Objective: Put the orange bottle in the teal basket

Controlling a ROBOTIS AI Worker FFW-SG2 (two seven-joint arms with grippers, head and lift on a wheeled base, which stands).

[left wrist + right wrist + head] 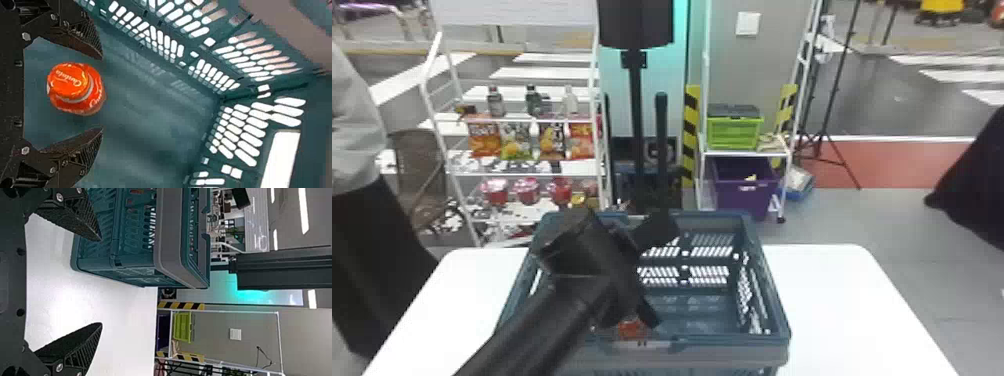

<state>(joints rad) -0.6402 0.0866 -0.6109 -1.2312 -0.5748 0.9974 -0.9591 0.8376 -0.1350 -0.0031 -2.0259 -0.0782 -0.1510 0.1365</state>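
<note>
The orange bottle (76,88) stands in the teal basket (727,345), between the desk's (842,310) left and right edges. The left pincer (630,321) is open around it; the right pincer (101,282) gapes beside the basket.

At your twelve o'clock, the teal basket (732,345) is matt plastic, the counter (837,310) under it smooth; at the basket's six o'clock, the orange bottle (74,88) looks glossy.
</note>
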